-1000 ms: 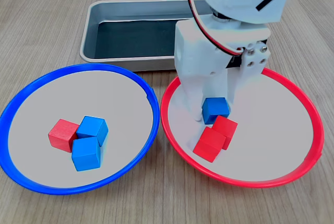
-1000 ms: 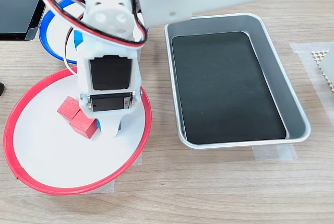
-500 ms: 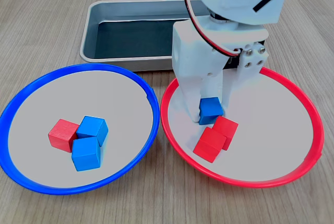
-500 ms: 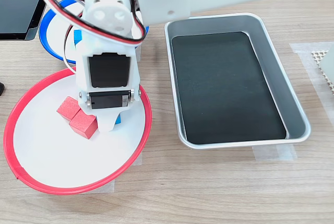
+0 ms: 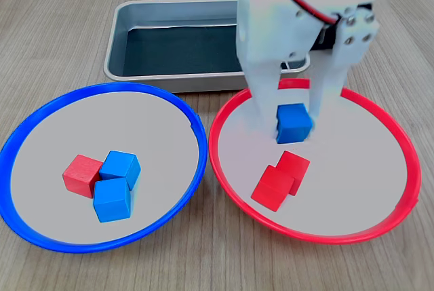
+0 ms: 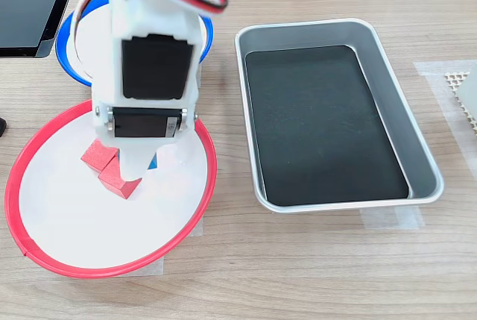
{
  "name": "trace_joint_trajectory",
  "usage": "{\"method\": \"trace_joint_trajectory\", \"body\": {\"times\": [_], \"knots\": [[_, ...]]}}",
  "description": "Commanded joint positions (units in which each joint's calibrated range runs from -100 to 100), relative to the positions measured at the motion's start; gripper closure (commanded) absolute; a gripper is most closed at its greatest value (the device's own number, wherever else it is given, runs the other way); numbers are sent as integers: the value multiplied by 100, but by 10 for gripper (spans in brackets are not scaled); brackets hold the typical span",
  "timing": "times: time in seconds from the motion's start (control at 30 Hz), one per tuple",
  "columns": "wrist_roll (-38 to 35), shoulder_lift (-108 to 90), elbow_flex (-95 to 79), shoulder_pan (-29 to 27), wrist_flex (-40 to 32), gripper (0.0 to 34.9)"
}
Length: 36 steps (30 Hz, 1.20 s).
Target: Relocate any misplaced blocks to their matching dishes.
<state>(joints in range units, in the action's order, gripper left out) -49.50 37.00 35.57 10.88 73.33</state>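
Observation:
My gripper (image 5: 295, 127) is shut on a blue cube (image 5: 293, 122) and holds it a little above the red-rimmed dish (image 5: 313, 238). Two red cubes (image 5: 281, 178) lie touching in that dish, just in front of the held cube. The blue-rimmed dish (image 5: 102, 87) on the first exterior view's left holds a red cube (image 5: 82, 175) pressed against two blue cubes (image 5: 116, 184). In the second exterior view the gripper (image 6: 139, 168) covers most of the held cube (image 6: 152, 162), above the red-rimmed dish (image 6: 97, 271) and beside its red cubes (image 6: 110, 168). The blue-rimmed dish (image 6: 63, 59) is largely hidden by the arm.
A rectangular grey metal tray (image 5: 135, 13) with a dark floor stands behind both dishes; the second exterior view shows the tray (image 6: 419, 163) to the right of the red-rimmed dish. A dark device sits at the second exterior view's top left.
The gripper closed on the blue cube in the red-rimmed dish and rose with it; the arm now stands higher. The other cubes have not moved.

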Motion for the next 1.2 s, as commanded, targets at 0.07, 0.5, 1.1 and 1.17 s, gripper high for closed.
{"method": "trace_joint_trajectory", "body": {"times": [0.07,0.5,1.1,1.17], "knots": [[-78,-924,253,-218,67,346],[-347,-1589,-403,-1206,-172,346],[-381,-608,-485,-1667,-824,346],[-376,-421,-357,-1677,-882,346]]}}
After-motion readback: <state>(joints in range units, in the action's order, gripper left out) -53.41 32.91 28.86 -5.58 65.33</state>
